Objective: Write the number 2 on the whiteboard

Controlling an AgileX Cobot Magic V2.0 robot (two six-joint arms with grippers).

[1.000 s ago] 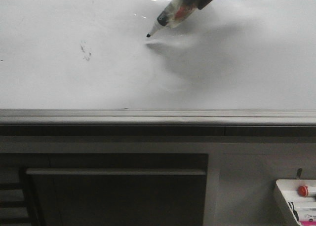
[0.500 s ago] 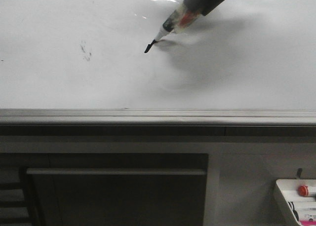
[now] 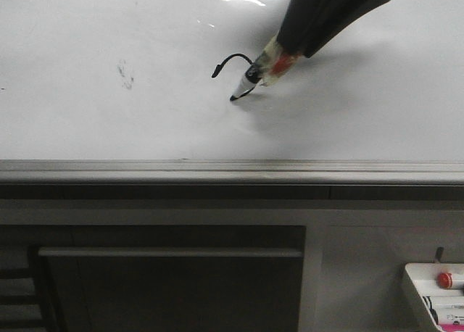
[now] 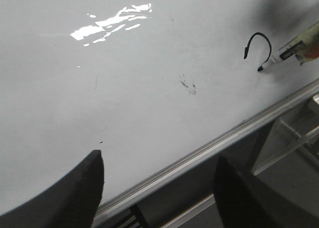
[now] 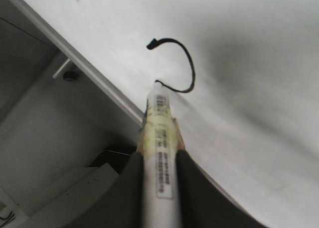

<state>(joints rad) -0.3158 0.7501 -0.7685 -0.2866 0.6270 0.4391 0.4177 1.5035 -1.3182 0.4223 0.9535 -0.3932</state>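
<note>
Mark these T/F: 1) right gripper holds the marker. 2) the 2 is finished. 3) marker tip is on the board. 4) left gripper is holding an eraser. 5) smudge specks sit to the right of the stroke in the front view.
1) True. The right gripper is shut on the marker.
2) False. Only the curved top of the number 2 is drawn; there is no base stroke yet.
3) True. The marker tip meets the whiteboard at the stroke's end.
4) False. The left gripper is open and empty, hanging by the board's lower rail.
5) False. The smudge specks lie left of the stroke.
</note>
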